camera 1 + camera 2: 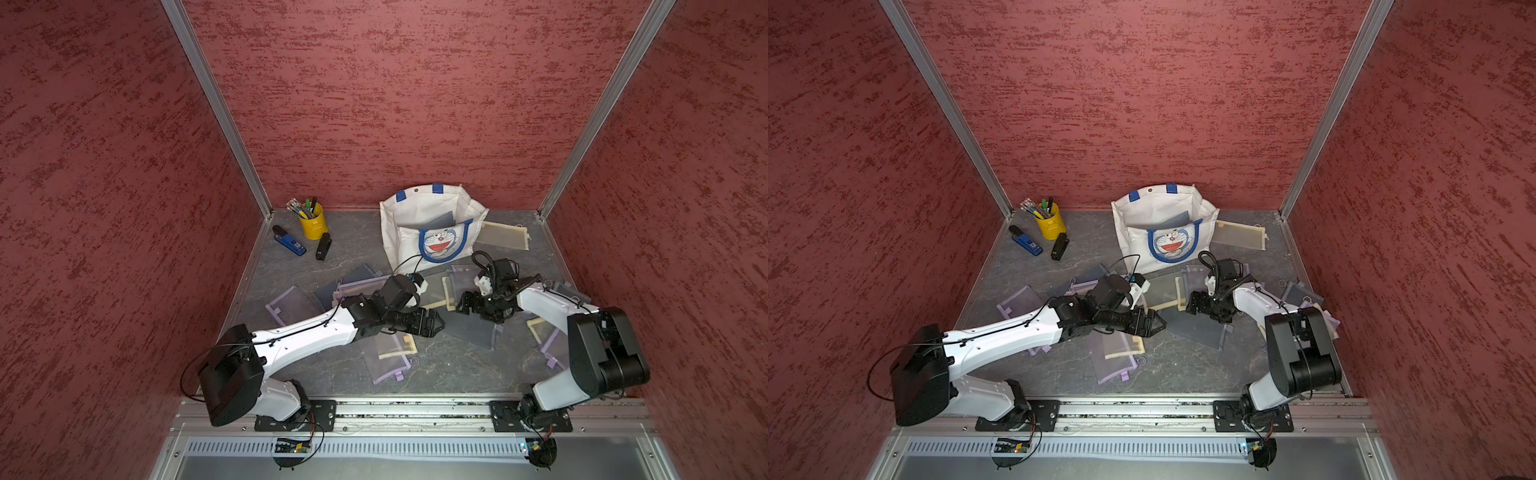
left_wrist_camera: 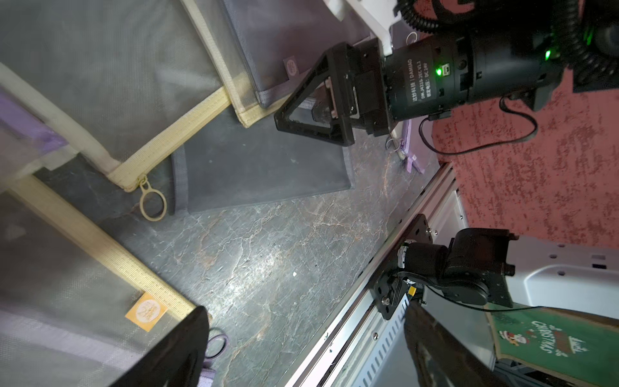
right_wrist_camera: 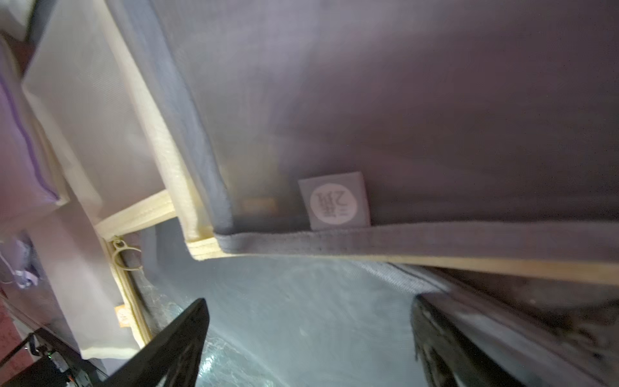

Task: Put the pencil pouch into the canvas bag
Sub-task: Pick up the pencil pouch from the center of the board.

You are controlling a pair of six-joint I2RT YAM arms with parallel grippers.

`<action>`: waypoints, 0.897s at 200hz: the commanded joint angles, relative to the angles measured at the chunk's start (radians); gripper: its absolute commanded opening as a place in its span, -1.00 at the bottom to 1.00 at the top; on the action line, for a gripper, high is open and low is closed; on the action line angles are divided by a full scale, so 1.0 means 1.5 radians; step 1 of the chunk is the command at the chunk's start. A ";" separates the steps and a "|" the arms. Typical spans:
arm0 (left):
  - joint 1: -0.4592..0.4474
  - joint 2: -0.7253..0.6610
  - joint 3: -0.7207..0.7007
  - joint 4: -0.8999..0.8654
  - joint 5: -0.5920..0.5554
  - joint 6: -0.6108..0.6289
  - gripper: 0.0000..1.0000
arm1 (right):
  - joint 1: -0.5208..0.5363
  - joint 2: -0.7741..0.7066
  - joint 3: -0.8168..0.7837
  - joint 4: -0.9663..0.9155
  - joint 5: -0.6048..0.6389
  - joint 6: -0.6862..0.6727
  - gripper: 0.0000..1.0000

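Well, one dark grey mesh pouch [image 1: 444, 219] already pokes from the white boxy canvas bag [image 1: 392, 237], far side; other flat, limp mesh pouches [image 1: 384, 359] litter the marbled grey surface [image 1: 449, 370]. Left claw [image 1: 434, 325] and right claw [image 1: 462, 304] both gape empty, the right above a slate-grey zip pouch [image 1: 471, 334].

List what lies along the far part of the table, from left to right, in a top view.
Blue device → black device → canvas bag → cream-edged mesh pouch. The yellow pen cup overlaps the first two, so it is left out.
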 commanded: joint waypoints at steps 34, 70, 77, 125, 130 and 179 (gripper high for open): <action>0.040 -0.035 -0.078 0.054 0.035 -0.059 0.83 | 0.091 -0.036 -0.131 0.082 -0.071 0.146 0.88; 0.059 -0.045 -0.123 0.078 0.050 -0.084 0.82 | 0.220 -0.078 -0.175 0.131 -0.099 0.268 0.88; 0.061 -0.046 -0.128 0.078 0.051 -0.087 0.82 | 0.247 -0.087 -0.177 0.136 -0.108 0.289 0.88; 0.042 -0.067 -0.170 0.075 0.045 -0.123 0.76 | 0.256 -0.150 -0.065 -0.042 -0.050 0.218 0.87; 0.037 -0.073 -0.179 0.078 0.041 -0.132 0.76 | 0.248 -0.143 -0.052 -0.052 -0.044 0.206 0.86; 0.012 -0.106 -0.245 0.101 0.028 -0.198 0.70 | 0.210 -0.013 0.017 -0.028 -0.041 0.116 0.78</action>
